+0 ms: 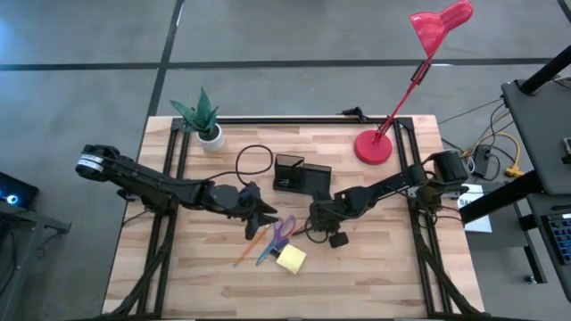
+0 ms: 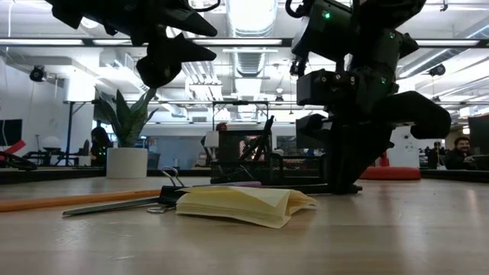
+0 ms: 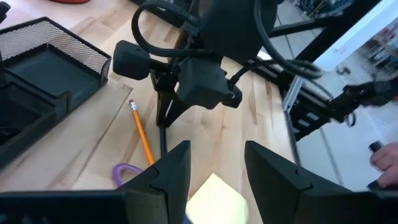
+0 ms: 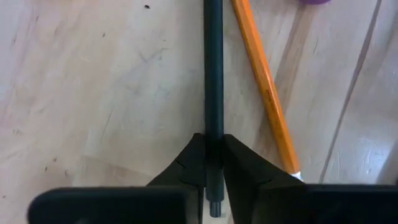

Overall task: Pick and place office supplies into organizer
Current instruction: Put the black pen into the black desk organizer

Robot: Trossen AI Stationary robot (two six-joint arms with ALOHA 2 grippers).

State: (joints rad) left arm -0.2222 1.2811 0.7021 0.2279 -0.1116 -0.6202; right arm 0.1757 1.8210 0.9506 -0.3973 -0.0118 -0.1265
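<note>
Two dark arms reach toward the middle of a wooden desk (image 1: 375, 267) seen from above. The left tool (image 1: 265, 217) hovers at about 8 o'clock from the black organizer (image 1: 301, 176), over the scattered supplies. The right tool (image 1: 314, 218) sits at 6 o'clock from the organizer. A yellow sticky-note pad (image 1: 291, 259) lies at 6 o'clock from both tools, with purple-handled scissors (image 1: 282, 230) and an orange pencil (image 1: 249, 249) just beside it. A potted plant (image 1: 204, 119) stands at the desk's 11 o'clock corner and a red lamp (image 1: 375, 147) at 1 o'clock.

From desk level, the sticky-note pad lies nearest, with a binder clip (image 2: 170, 183) and the scissors' blades beside it; the right arm's tool touches down behind.

From the left wrist, the left tool's fingers (image 3: 171, 168) are spread apart and empty above the sticky-note pad, with the organizer's mesh wall off to one side.

From the right wrist, the right tool's fingers (image 4: 247, 163) are clenched on a thin dark pen (image 4: 213, 68) that lies on the wood, with the orange pencil just beside it.
</note>
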